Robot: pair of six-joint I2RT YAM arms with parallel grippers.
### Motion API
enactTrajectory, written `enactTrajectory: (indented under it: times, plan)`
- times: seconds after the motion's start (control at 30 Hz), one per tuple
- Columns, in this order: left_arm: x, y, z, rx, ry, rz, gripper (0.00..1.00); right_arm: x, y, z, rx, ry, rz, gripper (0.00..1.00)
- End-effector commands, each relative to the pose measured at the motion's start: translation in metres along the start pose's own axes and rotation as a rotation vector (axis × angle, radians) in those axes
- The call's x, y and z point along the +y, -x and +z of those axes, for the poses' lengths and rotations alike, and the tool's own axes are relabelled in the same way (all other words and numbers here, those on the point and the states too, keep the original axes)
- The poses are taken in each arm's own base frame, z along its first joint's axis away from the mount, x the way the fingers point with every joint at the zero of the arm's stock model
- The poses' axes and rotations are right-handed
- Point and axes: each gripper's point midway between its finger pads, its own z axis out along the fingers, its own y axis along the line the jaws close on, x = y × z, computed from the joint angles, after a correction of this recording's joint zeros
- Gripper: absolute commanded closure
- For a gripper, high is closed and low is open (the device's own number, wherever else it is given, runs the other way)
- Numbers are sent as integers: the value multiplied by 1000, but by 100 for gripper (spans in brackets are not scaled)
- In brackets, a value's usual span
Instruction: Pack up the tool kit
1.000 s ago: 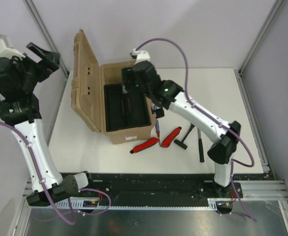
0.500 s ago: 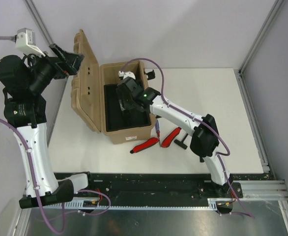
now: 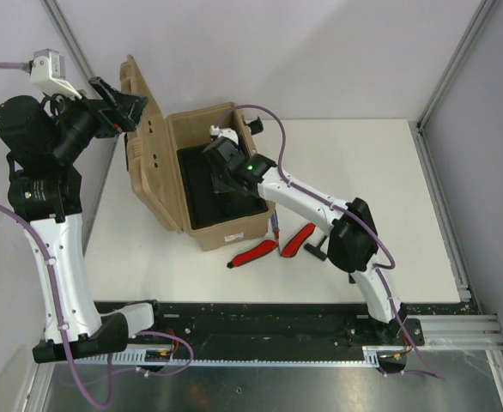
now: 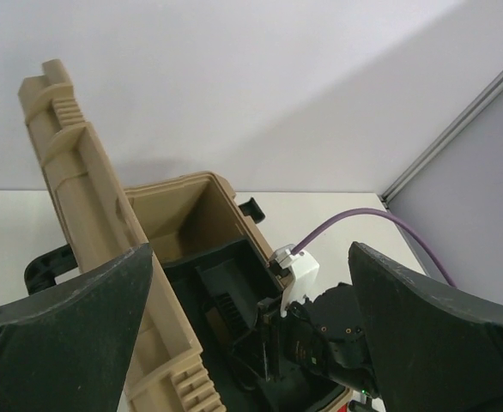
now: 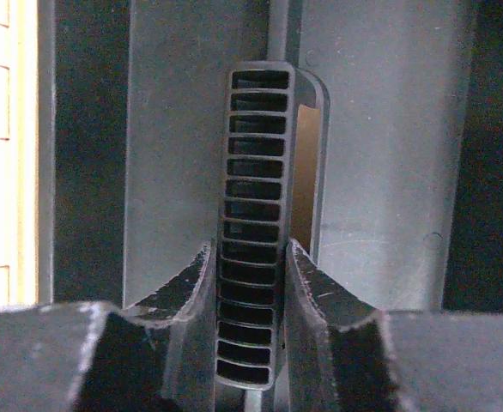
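The tan toolbox [image 3: 233,232] stands open on the table, its lid [image 3: 151,167] raised to the left. My right gripper [image 3: 221,178] reaches down into the box. It is shut on the ribbed handle [image 5: 256,172] of the black inner tray [image 3: 198,190], one finger on each side [image 5: 249,257]. My left gripper [image 3: 117,110] hangs high beside the lid's top edge [image 4: 80,189]. It stands wide open [image 4: 250,257] with nothing in it. Two red-handled tools [image 3: 253,254] [image 3: 299,239] lie in front of the box.
A thin blue-red tool [image 3: 275,227] lies by the box's right front corner. A black tool [image 3: 318,249] lies partly under my right arm. The white table [image 3: 380,172] runs to the right, with metal frame posts [image 3: 453,69] at the back corners.
My right gripper dropped into the box and closed on the tray handle. The left arm swung in towards the lid. The box has turned and shifted slightly back and left.
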Motion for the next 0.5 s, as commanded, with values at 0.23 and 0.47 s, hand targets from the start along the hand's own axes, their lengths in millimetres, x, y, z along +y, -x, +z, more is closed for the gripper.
enactTrajectory:
  times: [0.23,0.47]
  plan:
    - [10,3,0,-16,56,29,1,35,95,-73,-276,136,-21,100]
    - [18,10,-1,-35,113,34,1,27,138,-116,-409,166,62,100]
